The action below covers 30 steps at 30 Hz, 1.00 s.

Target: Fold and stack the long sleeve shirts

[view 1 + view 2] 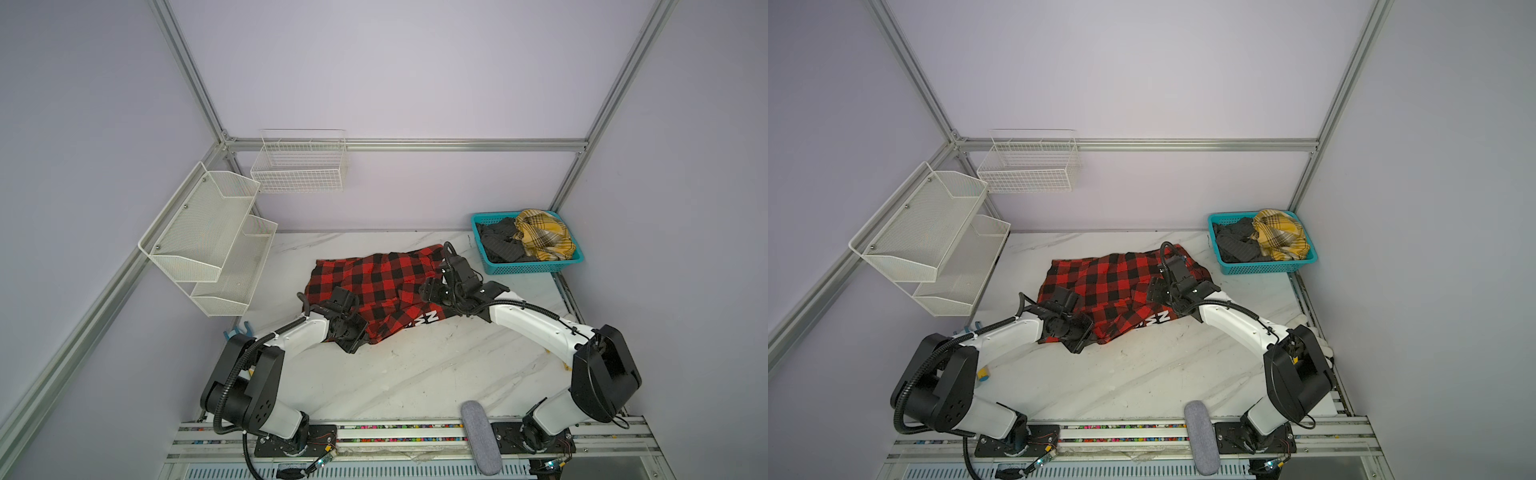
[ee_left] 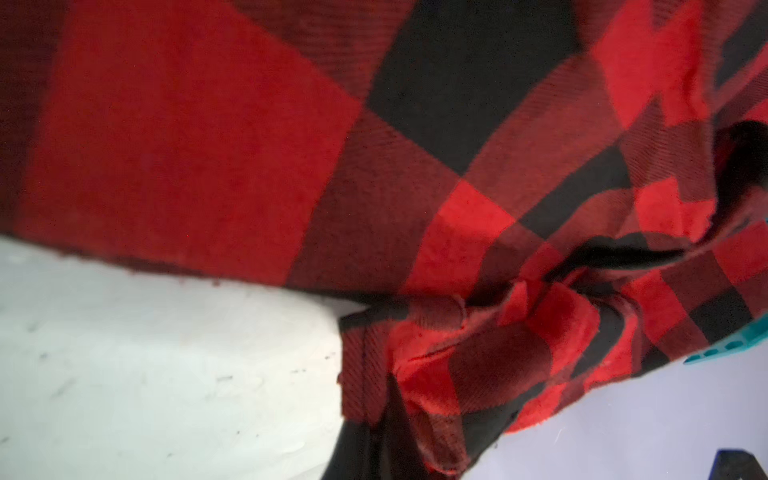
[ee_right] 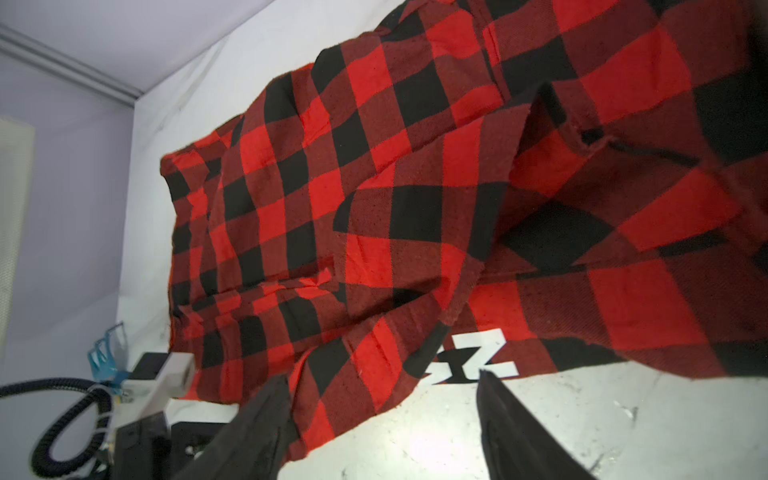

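A grey pad (image 1: pixel 482 436) lies across the front rail, nearer than either hand, with bare white marbled counter (image 1: pixel 415 374) between it and the work. The left hand (image 1: pixel 356 334) sits at the near left corner of the red-and-black check shirt (image 1: pixel 374 282). It is clamped fully closed, and its wrist view shows fabric gathered into a tight bunch where the fingers meet. The fingers themselves are buried under cloth. Part of the shirt hangs close across that camera.

To the right of the left hand, white letters (image 3: pixel 478 361) show on the shirt's near hem, partly tucked under a fold. The right hand (image 3: pixel 382 374) is poised at the shirt's right side, its fingers (image 3: pixel 511 419) spread wide with nothing gripped between them. The letters lie just ahead of its fingertips. In its wrist view one fingertip overlaps the hem's edge and the other is over bare counter.

The shirt lies rumpled on the middle of the counter, between the two hands and beyond them, with folds crossing its body. Past the right hand, in the far right corner, a teal basket (image 1: pixel 536 268) stands apart from the shirt. It holds a yellow plaid cloth (image 1: pixel 540 235) beside a dark cloth (image 1: pixel 496 245). Well beyond the left hand, a two-tier mesh rack (image 1: pixel 199 232) and a wire basket (image 1: pixel 299 166) hang on the walls.
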Each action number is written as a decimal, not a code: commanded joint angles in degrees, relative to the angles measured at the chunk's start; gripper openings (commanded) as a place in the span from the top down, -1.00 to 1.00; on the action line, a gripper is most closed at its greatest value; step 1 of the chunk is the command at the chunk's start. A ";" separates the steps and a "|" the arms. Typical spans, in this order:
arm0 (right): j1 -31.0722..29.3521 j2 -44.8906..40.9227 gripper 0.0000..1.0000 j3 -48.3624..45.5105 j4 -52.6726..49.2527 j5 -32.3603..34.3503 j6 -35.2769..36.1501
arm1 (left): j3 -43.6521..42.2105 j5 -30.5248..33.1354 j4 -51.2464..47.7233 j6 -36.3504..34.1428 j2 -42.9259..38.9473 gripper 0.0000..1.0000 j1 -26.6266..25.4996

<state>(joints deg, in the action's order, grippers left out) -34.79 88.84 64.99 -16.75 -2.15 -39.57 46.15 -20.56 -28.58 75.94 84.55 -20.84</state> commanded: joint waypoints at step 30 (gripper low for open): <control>18.90 15.53 0.37 -5.05 16.99 -26.67 -13.78 | 16.59 13.52 -20.32 -36.56 -16.98 1.00 15.44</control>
<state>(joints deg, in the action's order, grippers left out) -16.36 103.81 61.69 -0.54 -29.80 -52.21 63.77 -6.48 -51.88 42.11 67.90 -8.73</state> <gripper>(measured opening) 0.349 0.048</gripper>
